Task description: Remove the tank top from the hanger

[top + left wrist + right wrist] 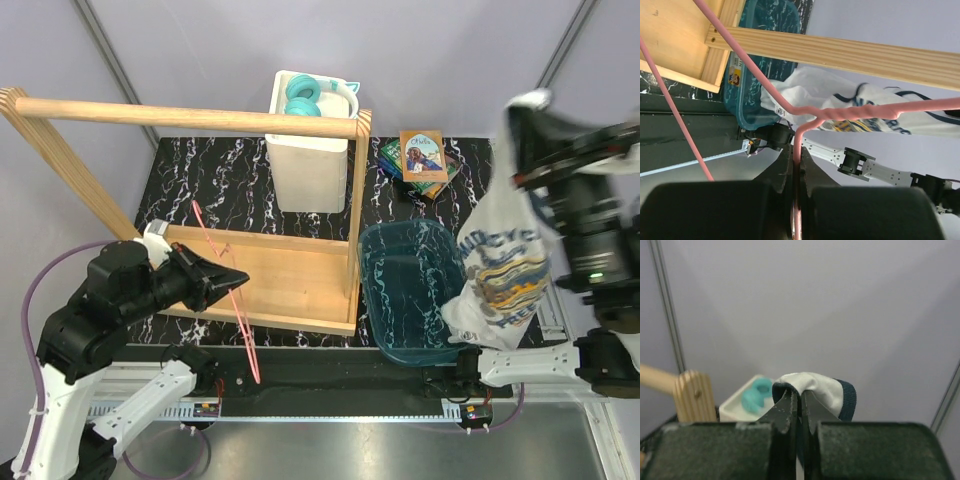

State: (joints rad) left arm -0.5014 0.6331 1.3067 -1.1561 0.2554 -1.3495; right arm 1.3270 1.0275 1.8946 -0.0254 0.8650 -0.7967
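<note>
The pink wire hanger (pixel 248 345) is bare and stands tilted over the front of the wooden rack's base. My left gripper (pixel 236 278) is shut on its wire. In the left wrist view the hanger (pixel 850 112) runs out from between the closed fingers of that gripper (pixel 798 167). The white tank top (pixel 498 268) hangs free at the right, off the hanger, its printed front above the blue bin's right edge. My right gripper (pixel 522 108) is raised and shut on its top. The right wrist view shows that gripper (pixel 800 399) pinching a white, navy-trimmed fold (pixel 822 389). The shirt also shows in the left wrist view (pixel 807 90).
A wooden rack with a thick rail (pixel 180 113) stands at left centre. A white bin (pixel 310 165) with teal rings is behind it. A clear blue bin (pixel 405 255) sits at centre right. Books (pixel 423 155) lie at the back right.
</note>
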